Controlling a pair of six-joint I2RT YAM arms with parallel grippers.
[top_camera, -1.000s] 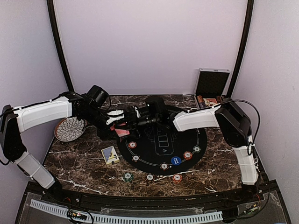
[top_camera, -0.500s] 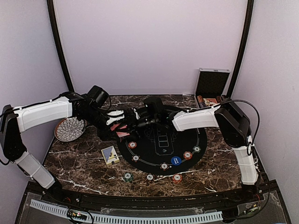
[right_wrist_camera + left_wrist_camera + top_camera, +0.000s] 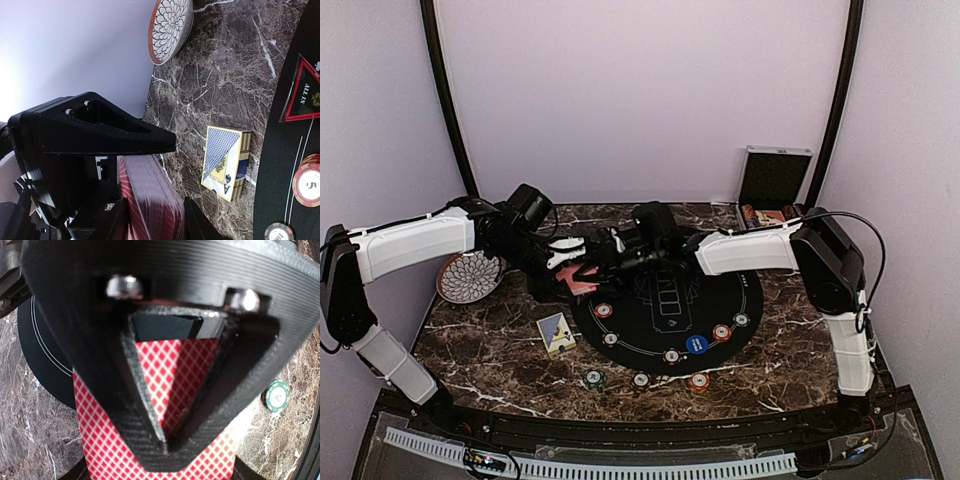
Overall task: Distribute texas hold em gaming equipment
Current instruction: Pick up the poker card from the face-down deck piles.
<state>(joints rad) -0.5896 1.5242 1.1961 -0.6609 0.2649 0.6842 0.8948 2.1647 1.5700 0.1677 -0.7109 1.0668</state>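
Note:
A deck of red-backed playing cards [image 3: 580, 281] hangs just above the table at the left rim of the black round mat [image 3: 665, 300]. My left gripper [image 3: 570, 263] is shut on the deck [image 3: 110, 440], with its fingertips [image 3: 167, 445] pinched on the diamond-patterned back. My right gripper [image 3: 608, 252] meets it from the right. Its fingers stand open on either side of the deck [image 3: 152, 200]. One fingertip [image 3: 167, 144] is above the deck and the other is at its lower edge. Several poker chips lie on the mat, among them a red one [image 3: 604, 310] and a blue one [image 3: 697, 344].
A blue and yellow card box [image 3: 556, 332] lies left of the mat. The patterned plate [image 3: 470, 277] sits at the left edge. A silver case [image 3: 773, 180] stands open at the back right. A green chip [image 3: 594, 379] and two more chips rest near the front edge.
The right gripper's jaws have narrowed around the deck, and the right wrist has shifted slightly back. The left gripper still holds the deck in the same place.

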